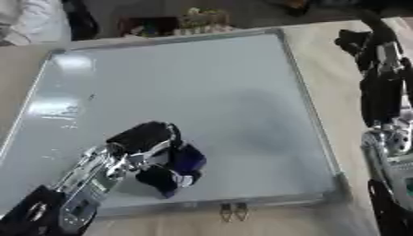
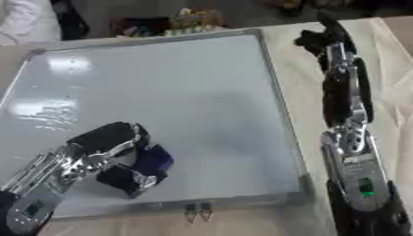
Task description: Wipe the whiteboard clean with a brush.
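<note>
The whiteboard (image 1: 202, 92) lay flat on the tan table (image 1: 322, 50), its long axis running from left to right and tilted a little, the far edge leaning toward the right. Its silver frame showed all round, and two small metal clips (image 1: 233, 211) stuck out from the near edge. Faint dark marks (image 1: 77, 109) sat near the board's left edge, beside bright glare patches.

On the board's near-left part, the left hand (image 1: 149, 140) had its fingers curled round a dark blue brush (image 1: 187, 159) (its exact shape was hard to make out), pressed against the board's surface. The brush seemed to point toward the board's near-right corner, though its long axis could not be told for sure. The silver forearm ran back from it past the board's near-left corner.

To the right of the board, off its surface, the right hand (image 2: 319, 39) stood over the table near the board's far-right corner; whether its fingers were straight or curled I cannot tell.
</note>
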